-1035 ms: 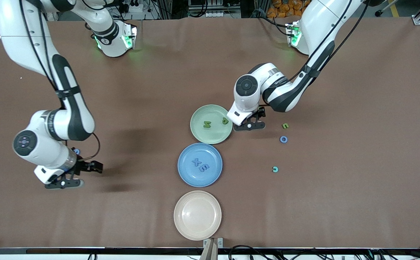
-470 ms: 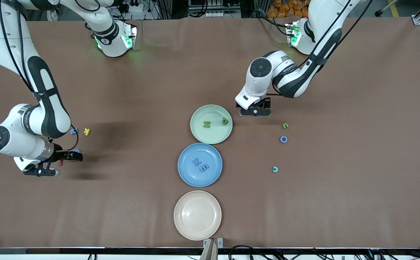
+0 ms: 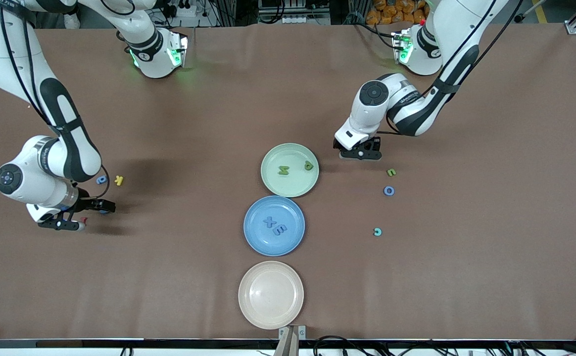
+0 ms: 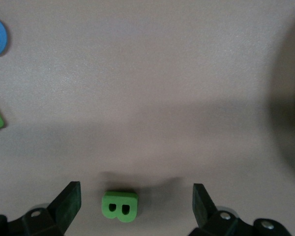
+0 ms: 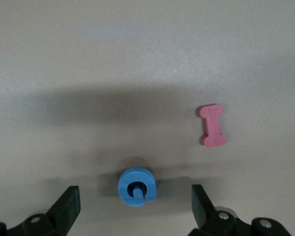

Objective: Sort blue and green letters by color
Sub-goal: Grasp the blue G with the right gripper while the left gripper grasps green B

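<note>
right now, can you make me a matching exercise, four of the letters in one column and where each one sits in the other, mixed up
1. green M
2. blue X
3. green B
4. blue G

a. on the blue plate
b. on the table, under the open right gripper
c. on the green plate
d. on the table, under the open left gripper

Pairs: 1-c, 2-a, 3-d, 4-b
</note>
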Controlling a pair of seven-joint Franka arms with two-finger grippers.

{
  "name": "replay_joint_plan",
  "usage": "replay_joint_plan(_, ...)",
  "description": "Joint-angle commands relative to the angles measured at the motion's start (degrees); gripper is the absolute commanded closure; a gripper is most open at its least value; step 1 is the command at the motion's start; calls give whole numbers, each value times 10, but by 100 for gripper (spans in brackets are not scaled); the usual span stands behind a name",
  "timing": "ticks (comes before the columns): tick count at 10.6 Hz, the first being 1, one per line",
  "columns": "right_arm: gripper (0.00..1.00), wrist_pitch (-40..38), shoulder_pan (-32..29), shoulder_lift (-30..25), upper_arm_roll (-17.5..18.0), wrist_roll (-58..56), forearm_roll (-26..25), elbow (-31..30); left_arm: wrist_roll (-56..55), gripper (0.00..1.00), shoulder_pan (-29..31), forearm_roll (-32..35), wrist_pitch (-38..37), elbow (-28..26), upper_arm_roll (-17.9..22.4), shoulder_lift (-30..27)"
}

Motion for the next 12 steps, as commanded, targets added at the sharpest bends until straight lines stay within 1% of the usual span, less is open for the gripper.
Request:
replay_joint_plan(1,14,40,-9,-15,10,1,17,-37,4,0,17,26,23,-15,-8,-1)
replay_joint_plan(2,50,44,-8,-12,10,-3,17,-40,4,0,18,29,26,-21,-8,1)
replay_joint_plan(3,78,44,-8,-11,10,-6,16,-42,3,0,18,29,30,-25,-8,0)
replay_joint_plan(4,96,44,-7,-10,10,-6,17,-42,3,0,18,28,30,-27,-8,0)
replay_joint_plan(5,100,38,-5,-11,10,-6,16,-41,3,0,19,29,30,-28,-8,0)
replay_joint_plan(7,100,36,1,-17,14,-5,15,-34,3,0,19,29,30,-35,-8,0)
replay_joint_plan(9,100,24,10,-25,26,17,17,-13,3,0,19,29,30,-35,-8,1)
replay_joint_plan(12,100,3,37,-25,54,130,17,17,3,0,26,46,30,-35,-7,6)
